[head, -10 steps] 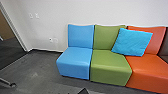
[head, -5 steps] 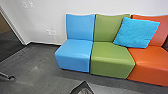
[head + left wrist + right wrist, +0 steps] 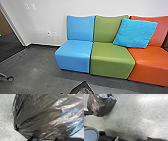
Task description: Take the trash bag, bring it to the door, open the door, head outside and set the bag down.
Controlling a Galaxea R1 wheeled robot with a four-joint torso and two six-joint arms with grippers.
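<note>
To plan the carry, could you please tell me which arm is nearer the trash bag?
The left. The left gripper is right at the trash bag; the right arm is farther off, its wrist view showing the bag some way away.

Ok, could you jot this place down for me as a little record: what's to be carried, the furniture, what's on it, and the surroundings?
To carry: trash bag
Its look: dark, shiny, creased plastic
Held: cannot tell
Furniture: blue seat, green seat and orange seat, side by side
On it: bright blue cushion, leaning where green and orange meet
Behind: pale wall
Underfoot: grey floor
</note>
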